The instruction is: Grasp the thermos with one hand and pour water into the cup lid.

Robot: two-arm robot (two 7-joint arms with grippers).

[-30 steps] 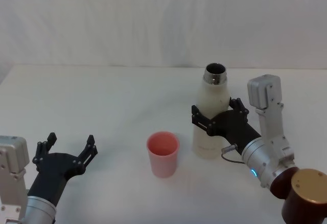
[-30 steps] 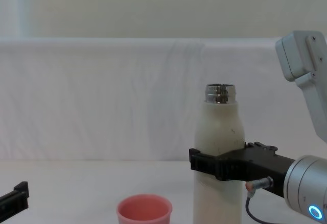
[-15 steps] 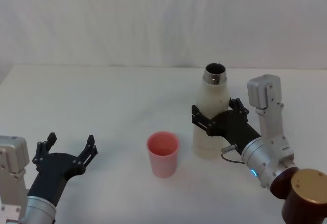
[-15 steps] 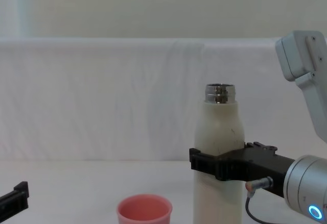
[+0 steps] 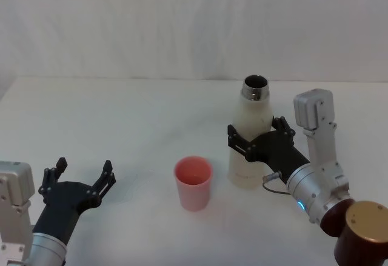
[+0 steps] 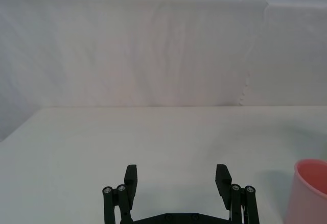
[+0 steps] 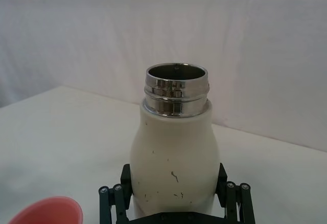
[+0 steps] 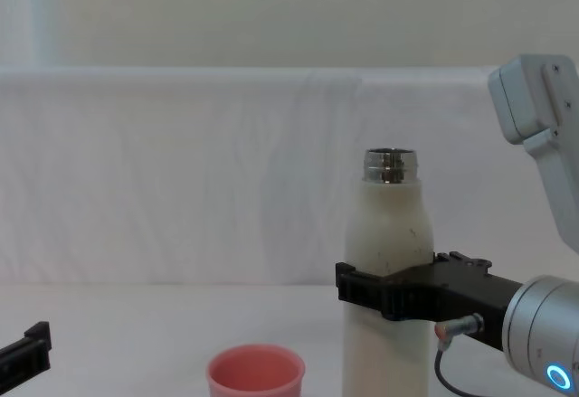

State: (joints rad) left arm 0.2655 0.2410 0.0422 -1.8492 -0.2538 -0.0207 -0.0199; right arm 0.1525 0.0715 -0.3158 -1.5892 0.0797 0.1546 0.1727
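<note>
Since the right claw is closed around the mid-body of the upright thermos standing on the desk just beside the cup lid, judge it rigid, smooth, likely slippery and water-heavy; left claw idle, spread open, empty.

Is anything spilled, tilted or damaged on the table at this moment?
Nothing is spilled or tilted. The thermos stands upright in the right gripper, the cup lid upright beside it. The thermos shows small dark scuffs.
</note>
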